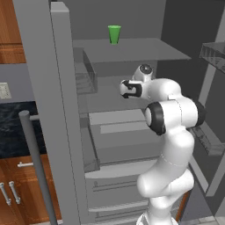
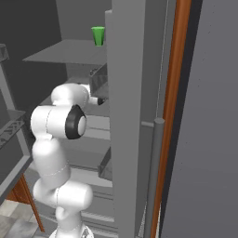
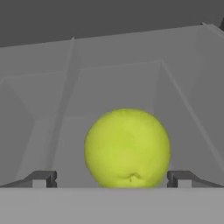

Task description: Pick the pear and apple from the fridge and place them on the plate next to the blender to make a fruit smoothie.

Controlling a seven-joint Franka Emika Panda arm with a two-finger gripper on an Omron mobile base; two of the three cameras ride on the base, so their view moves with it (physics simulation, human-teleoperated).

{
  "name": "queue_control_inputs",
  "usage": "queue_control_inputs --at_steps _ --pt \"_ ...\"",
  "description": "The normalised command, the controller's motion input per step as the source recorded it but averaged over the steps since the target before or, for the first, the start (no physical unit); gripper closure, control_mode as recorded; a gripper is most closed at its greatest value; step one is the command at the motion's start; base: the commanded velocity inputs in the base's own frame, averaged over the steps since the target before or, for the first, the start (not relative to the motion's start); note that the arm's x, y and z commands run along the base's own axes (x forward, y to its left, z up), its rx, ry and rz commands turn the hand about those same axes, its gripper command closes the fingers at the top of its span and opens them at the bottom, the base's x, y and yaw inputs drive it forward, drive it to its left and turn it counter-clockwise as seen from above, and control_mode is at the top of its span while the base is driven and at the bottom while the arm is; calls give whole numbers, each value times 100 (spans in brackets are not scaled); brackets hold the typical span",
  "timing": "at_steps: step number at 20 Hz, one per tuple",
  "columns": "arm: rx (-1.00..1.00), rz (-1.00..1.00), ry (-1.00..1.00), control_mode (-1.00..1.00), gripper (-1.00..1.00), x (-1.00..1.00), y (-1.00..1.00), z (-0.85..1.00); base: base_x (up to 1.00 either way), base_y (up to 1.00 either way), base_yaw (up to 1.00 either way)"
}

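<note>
The pear, yellow-green and round, lies on a grey shelf of the fridge and looms large in the hand view. My gripper is open, one dark fingertip to the pear's left with a gap and the other close by its right side. From the left base view my hand reaches into the middle of the open fridge. The apple, the plate and the blender are out of view.
A bright green cup stands on the top shelf. The open fridge door with its bar handle stands at left, door bins at right. Wooden cabinets lie beyond the door.
</note>
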Motion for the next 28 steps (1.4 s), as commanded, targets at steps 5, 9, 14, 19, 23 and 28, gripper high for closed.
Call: queue_control_inputs --at_steps 5,9,14,19,23,28 --pt "0 0 0 -100 -100 32 -5 -19 0 0 0" --pt "0 0 0 -100 -100 11 -16 -11 0 0 0" --pt "0 0 0 -100 -100 0 0 -12 0 0 0" --pt "0 0 -1 -100 100 0 0 -11 0 0 0" --pt "0 0 -1 -100 100 -5 0 0 0 0 0" --pt "0 0 -13 -100 100 -54 0 0 0 0 0"
